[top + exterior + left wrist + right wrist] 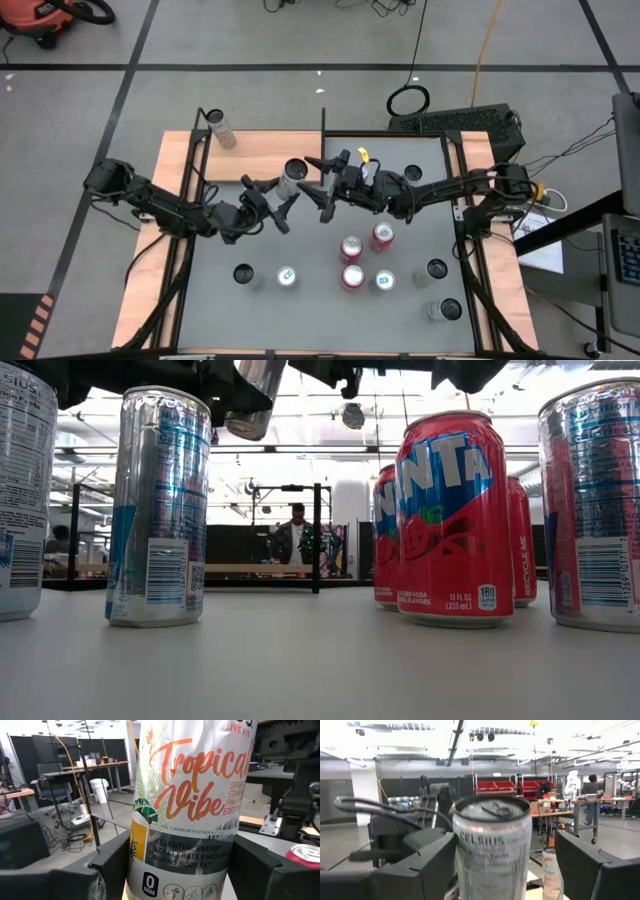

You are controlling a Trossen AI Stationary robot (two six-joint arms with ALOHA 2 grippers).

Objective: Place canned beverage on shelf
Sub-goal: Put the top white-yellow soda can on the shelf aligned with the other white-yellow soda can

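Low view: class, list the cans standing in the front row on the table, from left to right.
Silver can at the left edge → silver and blue can → large red Fanta can → silver can at the right edge. The red cans behind the Fanta can overlap it, so they are left out.

the held can (190,805) is cut off top and bottom, its base hidden.

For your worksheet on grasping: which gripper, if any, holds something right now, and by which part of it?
The left gripper holds a white Tropical Vibe can by its lower body. The right gripper brackets the can's top without clearly gripping it.
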